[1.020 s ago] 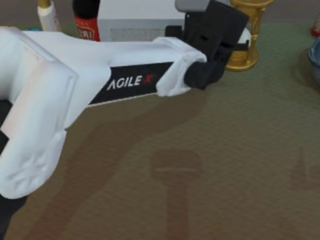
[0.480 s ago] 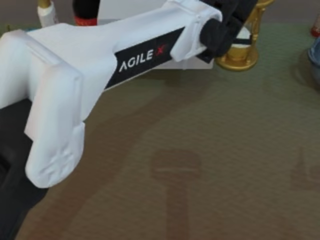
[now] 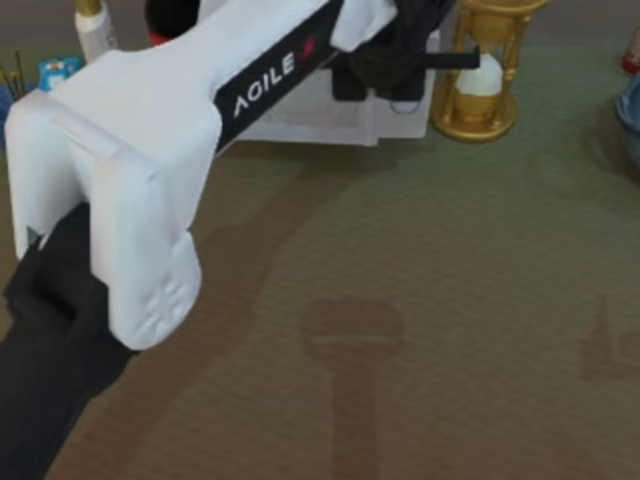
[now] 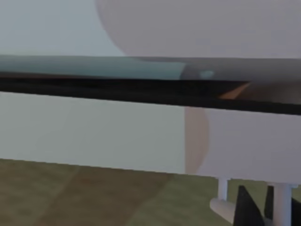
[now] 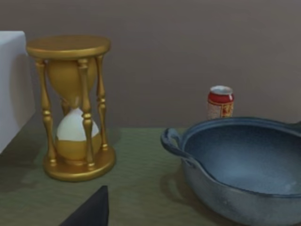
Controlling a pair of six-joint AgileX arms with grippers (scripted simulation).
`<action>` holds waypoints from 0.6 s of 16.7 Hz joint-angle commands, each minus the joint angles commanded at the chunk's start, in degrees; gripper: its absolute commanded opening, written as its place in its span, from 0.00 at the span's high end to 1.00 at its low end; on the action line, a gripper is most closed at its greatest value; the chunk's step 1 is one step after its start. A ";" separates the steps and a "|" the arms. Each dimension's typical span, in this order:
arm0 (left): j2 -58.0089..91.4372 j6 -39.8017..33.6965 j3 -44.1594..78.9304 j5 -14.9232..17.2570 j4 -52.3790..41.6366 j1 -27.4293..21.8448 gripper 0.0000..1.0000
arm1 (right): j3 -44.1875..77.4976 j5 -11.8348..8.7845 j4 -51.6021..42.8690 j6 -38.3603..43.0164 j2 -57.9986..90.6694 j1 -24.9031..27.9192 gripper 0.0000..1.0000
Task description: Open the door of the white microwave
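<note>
Olive table holds 1 white microwave, 1 hourglass.

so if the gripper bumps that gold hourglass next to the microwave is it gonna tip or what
Probably it tips fairly easily: the gold hourglass stands tall on thin posts over a small round base. Its white sand sits in the lower bulb, which should steady it a little. The bulbs look like glass, so a fall could well break them. The left gripper works just beside it at the white microwave.
</note>
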 joint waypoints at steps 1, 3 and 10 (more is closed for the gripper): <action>0.53 -0.49 1.80 0.73 -2.10 0.26 1.00 | 0.00 0.00 0.00 0.00 0.00 0.00 0.00; 1.18 -1.05 3.91 1.61 -4.45 0.56 1.00 | 0.00 0.00 0.00 0.00 0.00 0.00 0.00; 1.25 -1.12 4.15 1.71 -4.71 0.59 1.00 | 0.00 0.00 0.00 0.00 0.00 0.00 0.00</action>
